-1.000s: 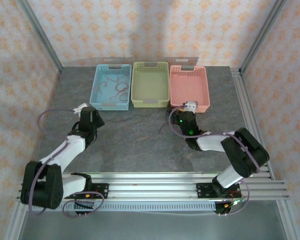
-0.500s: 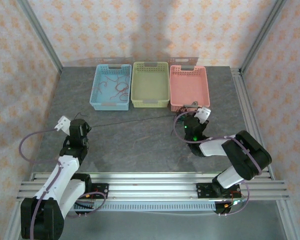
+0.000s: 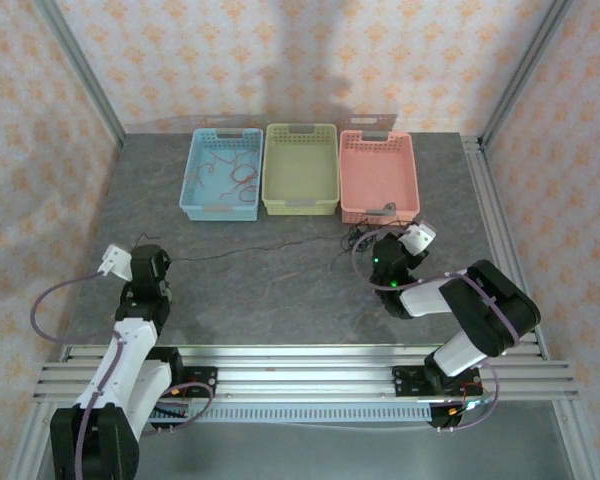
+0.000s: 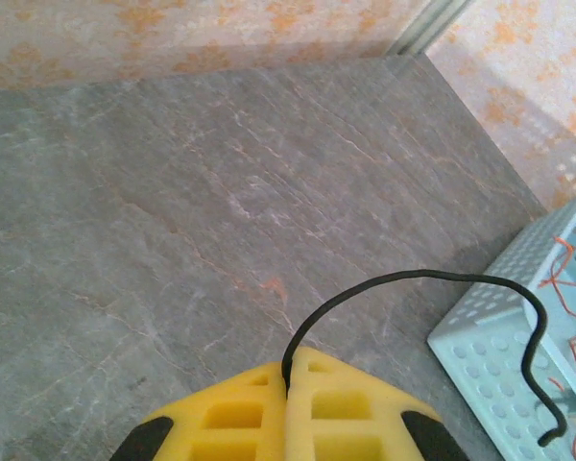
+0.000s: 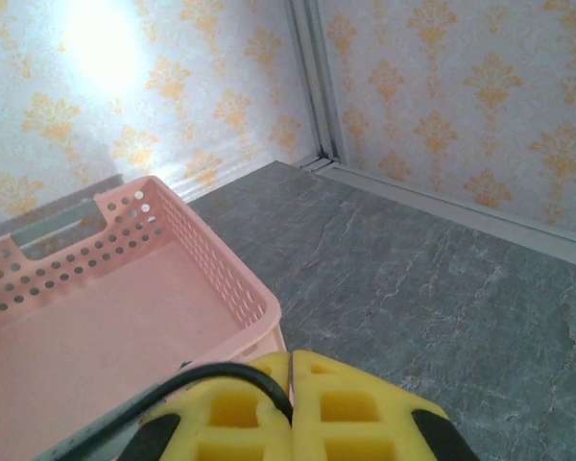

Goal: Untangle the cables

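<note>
From above, a thin black cable (image 3: 270, 247) lies along the grey stone-patterned counter (image 3: 280, 300). Its long axis runs left to right, from the left end effector (image 3: 158, 262) to the right end effector (image 3: 378, 245). The cable looks nearly straight with a slight sag. A small dark knot of wires (image 3: 356, 236) sits just beside the right end effector, so the right arm is the nearer one to the tangle. Loose reddish-brown and orange wires (image 3: 230, 175) lie in the pale blue perforated plastic basket (image 3: 192, 170) at the back.

At the left wrist, the yellow fingers (image 4: 240, 403) are pressed together with the black cable pinched between them. From the pinch the cable arches up and off to the right, toward the corner of the blue basket.

At the right wrist, the yellow fingers (image 5: 341, 399) are likewise closed, and a black strand leaves the seam toward the left, beside the pink perforated plastic basket (image 5: 221, 259).

The coming pull, I judge, should follow that left-right line, away from the knot.
</note>
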{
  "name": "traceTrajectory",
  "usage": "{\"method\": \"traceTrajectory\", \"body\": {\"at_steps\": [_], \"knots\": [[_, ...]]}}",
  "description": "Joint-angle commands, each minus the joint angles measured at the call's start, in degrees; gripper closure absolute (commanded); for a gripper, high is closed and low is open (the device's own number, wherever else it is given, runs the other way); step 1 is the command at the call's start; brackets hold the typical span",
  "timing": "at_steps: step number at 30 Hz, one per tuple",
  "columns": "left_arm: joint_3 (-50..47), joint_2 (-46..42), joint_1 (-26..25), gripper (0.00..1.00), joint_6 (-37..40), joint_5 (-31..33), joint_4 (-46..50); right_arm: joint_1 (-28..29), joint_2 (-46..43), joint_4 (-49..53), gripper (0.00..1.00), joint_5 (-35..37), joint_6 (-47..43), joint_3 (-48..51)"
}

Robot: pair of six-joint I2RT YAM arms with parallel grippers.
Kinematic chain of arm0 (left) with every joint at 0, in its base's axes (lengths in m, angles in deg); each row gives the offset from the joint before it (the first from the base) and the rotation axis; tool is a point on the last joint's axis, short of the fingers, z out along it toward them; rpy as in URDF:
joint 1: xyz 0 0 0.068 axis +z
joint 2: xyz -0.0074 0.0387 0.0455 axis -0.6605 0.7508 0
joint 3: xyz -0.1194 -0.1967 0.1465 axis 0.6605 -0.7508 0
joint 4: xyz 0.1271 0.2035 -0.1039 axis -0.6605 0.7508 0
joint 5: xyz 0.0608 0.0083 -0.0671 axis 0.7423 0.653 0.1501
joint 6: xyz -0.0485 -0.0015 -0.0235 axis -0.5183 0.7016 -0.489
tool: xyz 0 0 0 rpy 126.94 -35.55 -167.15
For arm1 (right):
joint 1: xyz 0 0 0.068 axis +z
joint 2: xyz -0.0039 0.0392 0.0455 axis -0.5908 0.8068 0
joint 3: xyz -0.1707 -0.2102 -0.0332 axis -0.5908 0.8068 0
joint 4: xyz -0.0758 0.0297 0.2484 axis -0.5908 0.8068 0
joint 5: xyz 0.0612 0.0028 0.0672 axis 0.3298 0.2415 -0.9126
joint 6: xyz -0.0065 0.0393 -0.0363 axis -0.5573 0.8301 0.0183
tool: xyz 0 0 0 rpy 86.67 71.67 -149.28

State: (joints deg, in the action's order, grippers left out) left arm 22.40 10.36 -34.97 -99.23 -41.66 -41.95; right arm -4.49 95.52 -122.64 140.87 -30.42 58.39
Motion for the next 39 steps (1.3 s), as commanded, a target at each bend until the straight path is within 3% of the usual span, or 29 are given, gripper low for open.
{"method": "traceTrajectory", "body": {"at_steps": [1, 4, 7, 12, 17, 22, 31, 35, 39], "knots": [[-1.3, -1.4, 1.7, 1.00, -2.3, 1.9, 2.1, -1.7, -1.1, -0.3, 1.00, 2.5, 2.5, 1.1], [-2.3, -2.7, 3.2, 1.00, -3.3, 1.5, 2.1, -4.0, -4.5, 5.9, 1.00, -0.8, 6.5, 1.4], [-2.6, -2.7, 3.7, 1.00, -3.3, 0.7, 1.7, -7.6, -11.0, 18.7, 1.00, -8.4, 13.6, 0.7], [-2.4, -2.2, 3.8, 1.00, -3.1, 0.7, 1.8, -9.1, -19.5, 24.4, 1.00, -19.7, 7.9, -0.3], [-2.5, -2.5, 3.9, 1.00, -3.1, 0.9, 1.8, -9.7, -28.9, 31.2, 1.00, -16.2, 4.6, -1.0], [-2.5, -2.6, 4.2, 1.00, -3.0, 0.7, 2.0, -15.4, -31.1, 36.0, 1.00, -15.6, 8.4, -1.4], [-3.7, -3.2, 7.4, 1.00, -4.2, -1.4, 1.4, -25.1, -26.7, 35.9, 1.00, -14.0, 17.8, 1.2], [-3.7, -3.6, 7.4, 1.00, -3.7, -1.4, 1.4, -26.6, -25.2, 34.3, 1.00, -18.7, 20.1, 1.6], [-2.7, -2.7, 7.5, 1.00, -1.7, -4.1, 0.7, -26.6, -21.2, 19.8, 1.00, -31.4, 18.4, 5.5]]}}
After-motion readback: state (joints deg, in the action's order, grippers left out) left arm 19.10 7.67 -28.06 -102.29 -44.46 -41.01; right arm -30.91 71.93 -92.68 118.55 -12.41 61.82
